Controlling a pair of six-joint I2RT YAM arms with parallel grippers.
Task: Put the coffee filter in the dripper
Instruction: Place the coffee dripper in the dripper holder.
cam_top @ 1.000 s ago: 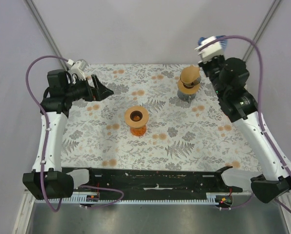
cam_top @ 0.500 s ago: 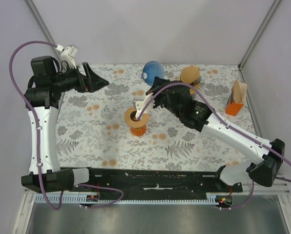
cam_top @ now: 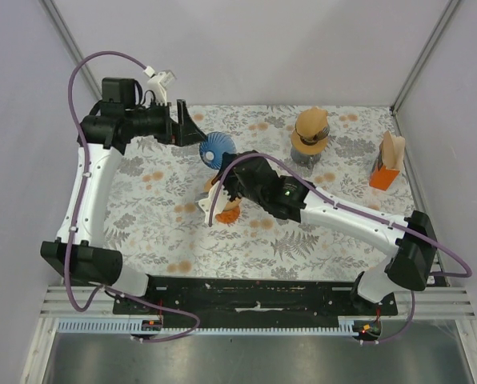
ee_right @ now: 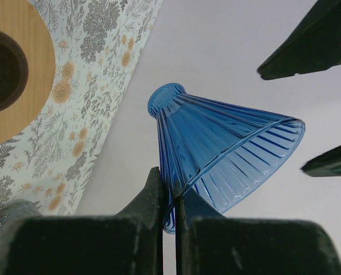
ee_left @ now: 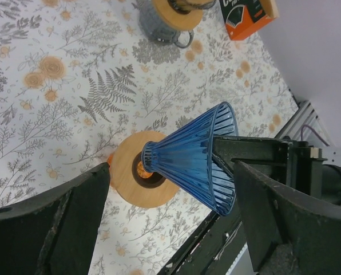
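Observation:
A blue ribbed glass dripper point(cam_top: 217, 149) hangs tilted in the air just beyond a round wooden stand point(cam_top: 225, 213). My right gripper point(cam_top: 222, 166) is shut on the dripper's rim point(ee_right: 171, 182), which is pinched between its fingers. My left gripper point(cam_top: 198, 133) stands open at the dripper's far left, and the cone point(ee_left: 196, 160) lies between its wide fingers point(ee_left: 73, 212) without touching them. Brown coffee filters point(cam_top: 391, 149) stand in an orange holder at the right edge of the table.
A grey mug point(cam_top: 309, 152) with a tan lid-like top stands at the back right, also seen in the left wrist view point(ee_left: 169, 23). The orange holder point(ee_left: 248, 16) is close to the right wall. The stand has an orange base point(cam_top: 229, 216).
My right arm has carried the dripper from the back of the table leftward and nearer, over the stand. My left arm has swung right, so its open fingers now flank the dripper.

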